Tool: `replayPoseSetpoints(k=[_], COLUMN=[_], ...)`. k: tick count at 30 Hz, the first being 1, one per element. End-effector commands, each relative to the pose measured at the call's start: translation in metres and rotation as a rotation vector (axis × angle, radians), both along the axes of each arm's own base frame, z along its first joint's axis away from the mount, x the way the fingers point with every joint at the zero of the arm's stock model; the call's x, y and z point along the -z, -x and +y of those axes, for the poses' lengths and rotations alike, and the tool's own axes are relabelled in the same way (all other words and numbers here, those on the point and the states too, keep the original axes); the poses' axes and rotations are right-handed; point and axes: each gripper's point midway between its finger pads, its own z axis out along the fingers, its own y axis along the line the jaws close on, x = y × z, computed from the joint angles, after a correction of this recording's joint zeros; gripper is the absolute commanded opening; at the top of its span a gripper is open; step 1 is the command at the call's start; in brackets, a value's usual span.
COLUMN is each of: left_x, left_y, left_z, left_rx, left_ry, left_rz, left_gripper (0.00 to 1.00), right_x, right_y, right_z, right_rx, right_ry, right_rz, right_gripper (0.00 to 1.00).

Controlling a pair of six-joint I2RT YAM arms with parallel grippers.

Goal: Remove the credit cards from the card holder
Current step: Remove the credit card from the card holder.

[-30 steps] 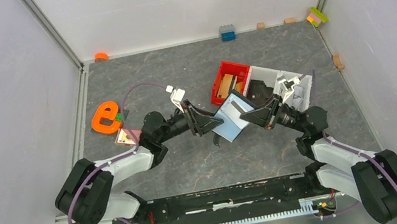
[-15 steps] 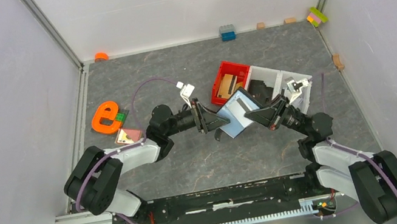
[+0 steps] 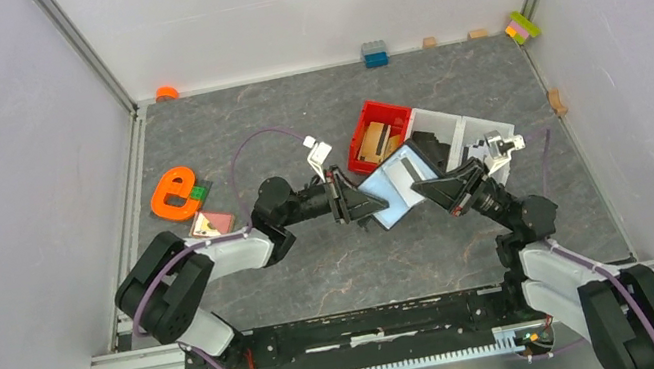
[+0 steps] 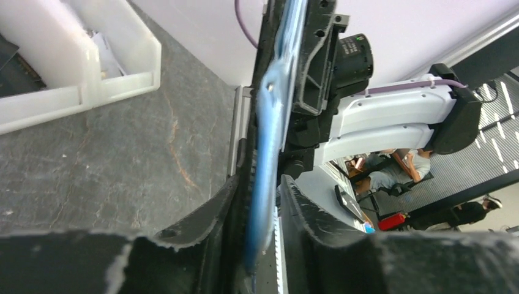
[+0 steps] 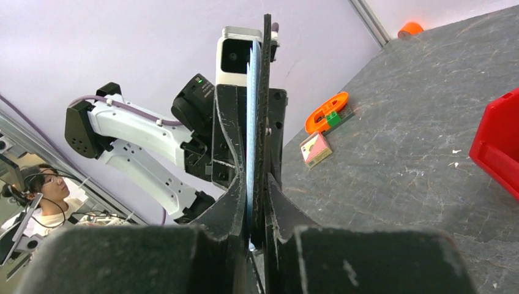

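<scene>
Grey table (image 3: 291, 120), card holder (image 3: 402, 189) edge partly hidden

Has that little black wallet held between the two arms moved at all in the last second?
Yes. The card holder has drifted to the right in the top view, its far corner now nearer the white bin, which stayed put.

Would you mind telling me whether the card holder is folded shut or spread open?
Spread open: the card holder shows its pale blue-grey inside as one flat sheet toward the top camera.
</scene>
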Motion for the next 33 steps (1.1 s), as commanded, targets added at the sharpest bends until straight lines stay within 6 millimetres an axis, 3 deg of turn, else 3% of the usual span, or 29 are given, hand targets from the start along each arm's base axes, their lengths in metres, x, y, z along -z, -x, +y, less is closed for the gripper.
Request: replayPoseSetpoints(k=[1, 7, 12, 15, 17, 19, 22, 26, 33], left_x=[-0.031, -0.031, -0.02, -0.016, -0.013, -0.004, 0.002, 0.003, 0.006], left_y=[0.01, 0.001, -0.02, -0.03, -0.034, -0.04, -0.034, -0.027, -0.03], left_z=[0.006, 0.013, 0.021, 0.027, 0.03, 0.031, 0.024, 0.013, 0.02], left_rx=[0.015, -0.044, -0.092, -0.127, -0.159, -0.188, -0.135, -0.073, -0.137], left_ry=[0.091, 0.065, 0.027, 0.0, -0.037, -0.113, -0.161, -0.156, -0.246], left_rz=[-0.085, -0.083, -0.014, 0.002, -0.01, -0.005, 0.006, 0.022, -0.037], left_gripper=[0.29, 0.15, 0.04, 0.02, 0.02, 0.02, 0.02, 0.02, 0.02], right_x=[-0.017, -0.01, -0.001, 0.002, 0.005, 0.004, -0.001, 0.003, 0.01], right_y=[0.001, -0.007, -0.017, -0.02, -0.022, -0.022, -0.022, -0.03, -0.04], right_z=[-0.006, -0.005, -0.003, -0.003, -0.002, -0.001, 0.001, 0.003, 0.003], right_rx=[0.041, 0.063, 0.081, 0.085, 0.079, 0.074, 0.059, 0.056, 0.059], right_ry=[-0.024, 0.037, 0.097, 0.12, 0.142, 0.153, 0.183, 0.274, 0.363], right_rz=[-0.086, -0.084, -0.059, -0.055, -0.049, -0.063, -0.095, -0.093, -0.073], right_gripper=[0.0, 0.01, 0.04, 0.07, 0.17, 0.37, 0.55, 0.64, 0.64])
